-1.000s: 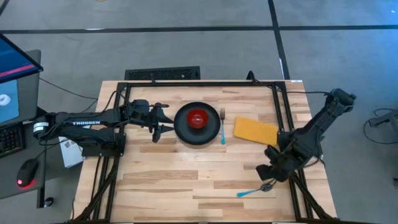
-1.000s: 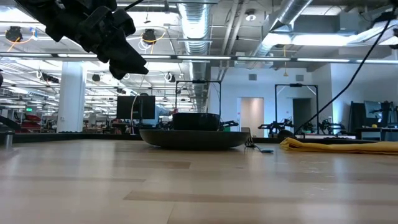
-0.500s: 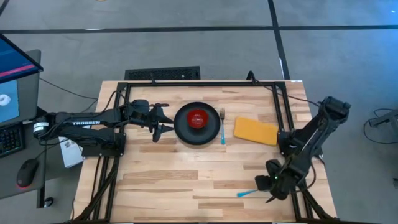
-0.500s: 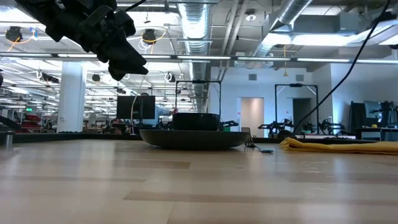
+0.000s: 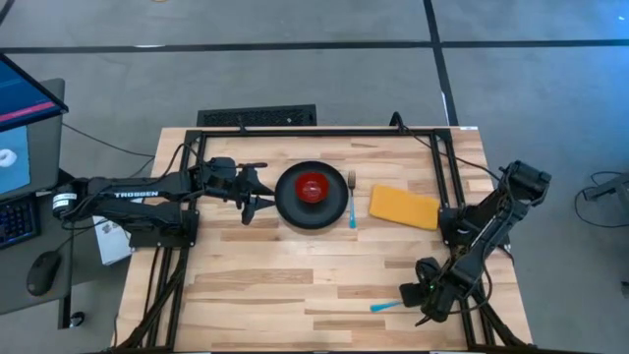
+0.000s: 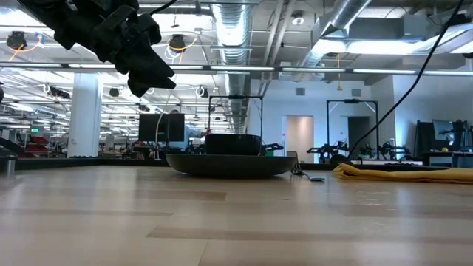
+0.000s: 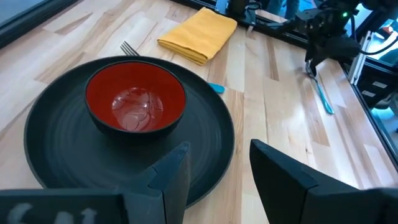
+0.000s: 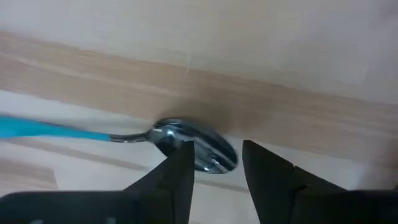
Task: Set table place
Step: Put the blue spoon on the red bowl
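Right gripper [image 8: 214, 165] hangs open and empty over the spoon [image 8: 193, 149] near the table's [image 5: 256, 295] front right corner.
Risk: the thin bowl could skid or flip as the fingers close; left gripper [image 7: 217, 168] waits open beside the plate [image 7: 217, 134].

1. The table [image 5: 295, 285] is a pale butcher-block top edged by a thin black frame
2. A round black plate [image 5: 291, 203] lies flat near its middle, a small red bowl [image 5: 312, 187] upright on it
3. A blue-handled fork [image 5: 352, 202] lies just beside the plate
4. A yellow napkin [image 5: 403, 207] lies flat beyond the fork
5. A blue-handled spoon [image 5: 389, 305] lies well apart, near the front right edge
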Controlling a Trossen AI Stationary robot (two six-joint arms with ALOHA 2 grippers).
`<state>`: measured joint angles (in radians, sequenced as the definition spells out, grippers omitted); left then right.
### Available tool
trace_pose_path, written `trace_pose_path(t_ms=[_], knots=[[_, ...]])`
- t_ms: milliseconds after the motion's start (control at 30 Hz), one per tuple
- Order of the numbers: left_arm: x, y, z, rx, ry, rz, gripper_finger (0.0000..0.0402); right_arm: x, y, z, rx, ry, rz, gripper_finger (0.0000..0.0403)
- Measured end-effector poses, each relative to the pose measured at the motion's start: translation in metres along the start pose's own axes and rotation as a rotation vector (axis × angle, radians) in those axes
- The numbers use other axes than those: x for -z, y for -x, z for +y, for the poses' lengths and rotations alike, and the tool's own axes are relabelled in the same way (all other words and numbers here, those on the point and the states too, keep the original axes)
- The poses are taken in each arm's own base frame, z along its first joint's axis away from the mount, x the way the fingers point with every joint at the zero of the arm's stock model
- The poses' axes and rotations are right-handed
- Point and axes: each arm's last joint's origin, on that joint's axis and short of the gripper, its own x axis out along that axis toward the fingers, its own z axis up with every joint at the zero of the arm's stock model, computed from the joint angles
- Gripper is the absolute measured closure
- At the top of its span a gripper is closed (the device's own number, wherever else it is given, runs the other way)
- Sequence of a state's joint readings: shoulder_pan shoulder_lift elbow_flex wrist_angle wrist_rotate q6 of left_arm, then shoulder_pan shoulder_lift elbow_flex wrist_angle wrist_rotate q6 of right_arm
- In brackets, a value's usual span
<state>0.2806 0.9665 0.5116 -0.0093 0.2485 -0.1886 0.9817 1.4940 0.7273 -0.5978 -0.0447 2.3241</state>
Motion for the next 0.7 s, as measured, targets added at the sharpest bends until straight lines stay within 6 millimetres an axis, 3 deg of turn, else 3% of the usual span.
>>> trace_pose_path(t_ms=[400,700], knots=[[0.001,0.000,0.000,-0.010,0.003,0.009,0.0246,-0.002,-0.008,-0.001,-0.056,0.003,0.019,0.0315],[0.004,0.000,0.002,-0.039,0.028,0.040,0.0246,0.003,-0.025,0.006,-0.093,0.032,0.038,0.0331]])
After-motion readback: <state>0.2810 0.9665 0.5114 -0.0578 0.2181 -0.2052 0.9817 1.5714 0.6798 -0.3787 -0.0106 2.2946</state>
